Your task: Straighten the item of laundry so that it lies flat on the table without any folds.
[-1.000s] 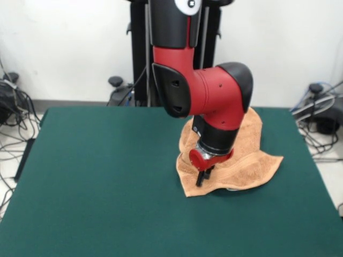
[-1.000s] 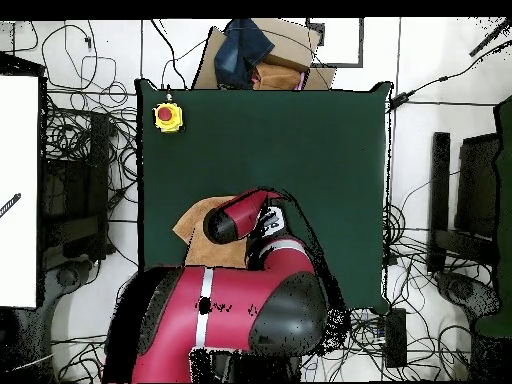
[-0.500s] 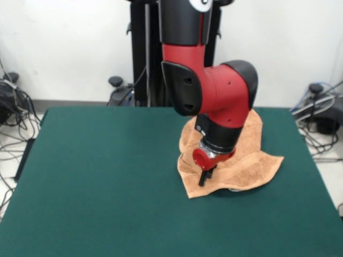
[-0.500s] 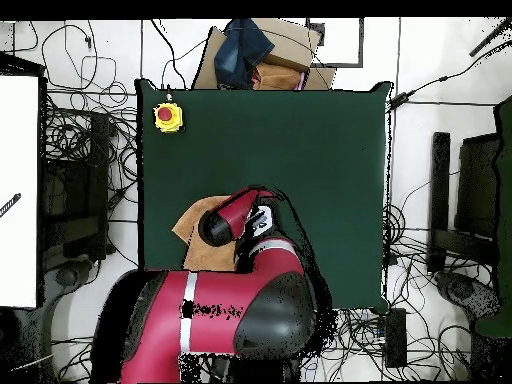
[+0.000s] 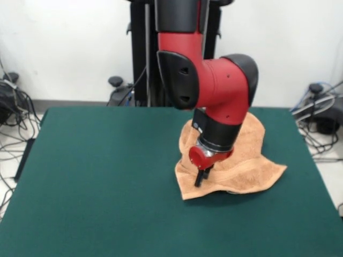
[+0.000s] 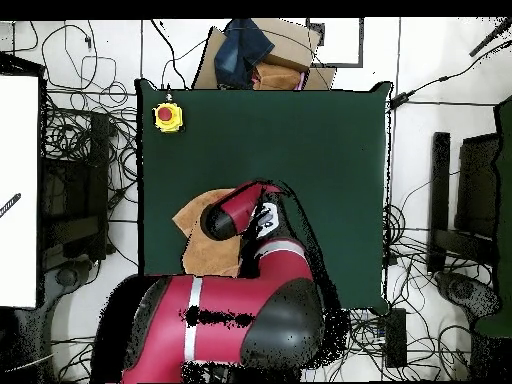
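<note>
From the front we see the gripper [image 5: 201, 177] pressed into the rumpled towel's [image 5: 252, 168] near edge on the table [image 5: 102, 176], fingers seemingly pinched on cloth. Overhead, the arm [image 6: 245, 300] hides that, revealing a yellow button box [image 6: 167, 117].

We see a robotics lab. A red and black arm [image 5: 214, 96] on a black pedestal [image 5: 144, 59] stands at a green felt desk [image 5: 96, 176] before a bare white wall. Loose cables [image 6: 90, 150] sprawl over the floor along both sides of the overhead frame, and a yellow box with a red stop button [image 6: 168, 116] sits at the desk's upper left corner.
</note>
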{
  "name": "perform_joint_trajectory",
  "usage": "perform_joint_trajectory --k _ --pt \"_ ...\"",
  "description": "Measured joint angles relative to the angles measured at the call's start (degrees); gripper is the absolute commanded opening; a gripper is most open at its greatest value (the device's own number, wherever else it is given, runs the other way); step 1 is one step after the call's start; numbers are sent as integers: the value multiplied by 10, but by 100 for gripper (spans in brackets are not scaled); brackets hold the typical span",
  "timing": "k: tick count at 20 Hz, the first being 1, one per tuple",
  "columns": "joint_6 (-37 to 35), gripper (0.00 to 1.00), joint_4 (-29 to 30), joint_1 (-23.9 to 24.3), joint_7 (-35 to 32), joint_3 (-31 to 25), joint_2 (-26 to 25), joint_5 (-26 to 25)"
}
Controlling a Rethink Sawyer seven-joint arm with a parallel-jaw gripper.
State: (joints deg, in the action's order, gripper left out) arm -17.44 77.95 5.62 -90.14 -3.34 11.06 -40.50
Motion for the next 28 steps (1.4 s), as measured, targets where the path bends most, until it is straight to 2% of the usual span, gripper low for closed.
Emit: perform_joint_trajectory --k 8,20,28 --pt "-23 0 -10 31 0 -3 20 -7" --pt "-23 0 -48 34 0 -3 8 -45" --pt "-23 0 -55 34 0 -3 2 -49"
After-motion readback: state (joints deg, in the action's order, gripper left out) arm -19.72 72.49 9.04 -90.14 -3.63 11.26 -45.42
